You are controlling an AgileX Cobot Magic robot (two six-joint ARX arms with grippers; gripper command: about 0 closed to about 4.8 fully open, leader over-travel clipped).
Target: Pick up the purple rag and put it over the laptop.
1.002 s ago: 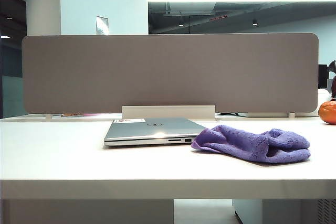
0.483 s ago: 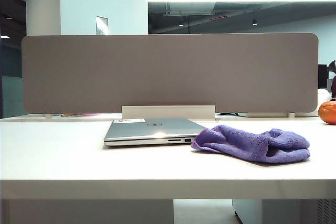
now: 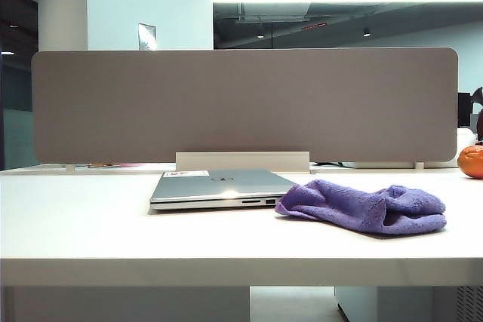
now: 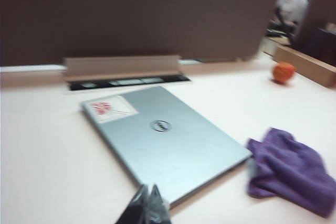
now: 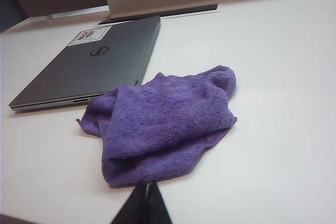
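the left claw (image 4: 147, 203) shows only its dark tips in the left wrist view, pressed together and holding nothing, poised over the near edge of the laptop (image 4: 163, 135). the right claw (image 5: 146, 203) is likewise closed and empty, its tips meeting just short of the purple rag (image 5: 163, 119). neither arm appears in the exterior view.

the purple rag is a fuzzy violet cloth, crumpled and folded over itself into a loose heap on the white bench (image 3: 90, 224). it lies just beside the laptop's right front corner, and whether one flap touches that corner is hard to tell.

the laptop is shut, thin and silver-grey, flat on the bench, with a round logo on its lid, a white sticker (image 4: 111, 108) near a back corner and small ports along its front edge. a grey divider panel (image 3: 241, 103) stands behind it, and an orange ball (image 3: 472, 161) sits far off to the right.
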